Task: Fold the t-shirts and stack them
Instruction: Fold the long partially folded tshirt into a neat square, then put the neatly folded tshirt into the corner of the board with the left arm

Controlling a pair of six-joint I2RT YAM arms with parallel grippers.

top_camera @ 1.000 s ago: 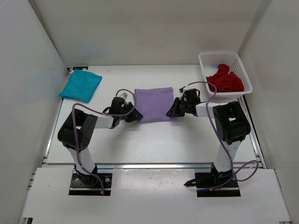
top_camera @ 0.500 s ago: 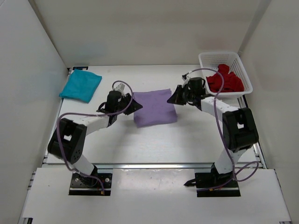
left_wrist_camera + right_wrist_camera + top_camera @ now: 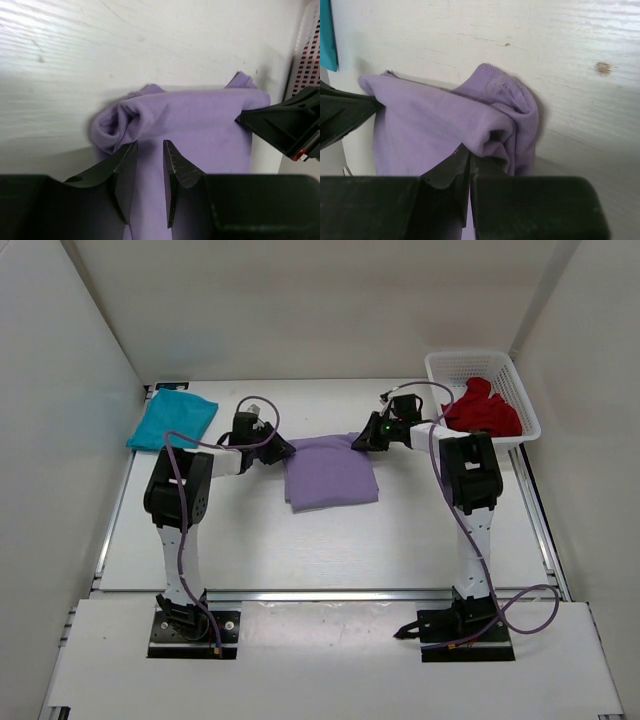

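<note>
The light purple t-shirt [image 3: 330,472] lies folded at mid-table, its far edge bunched between both grippers. My left gripper [image 3: 283,450] is at its far left corner; in the left wrist view its jaws [image 3: 150,150] stand open over the purple cloth [image 3: 200,120], with a gap between them. At the far right corner my right gripper [image 3: 360,440] is shut, and a fold of the purple shirt [image 3: 430,120] is pinched at its tips [image 3: 470,152]. The teal t-shirt [image 3: 172,422] lies folded at the back left. The dark red t-shirt [image 3: 483,410] is crumpled in the basket.
The white mesh basket [image 3: 452,368] stands at the back right corner, close to my right arm. White walls close the table at the left, right and back. Both arms reach across the middle of the table toward the back.
Both grippers carried the purple shirt's near edge up and toward the back, folding it over itself. The left jaws have parted from the cloth; the right stays shut.
</note>
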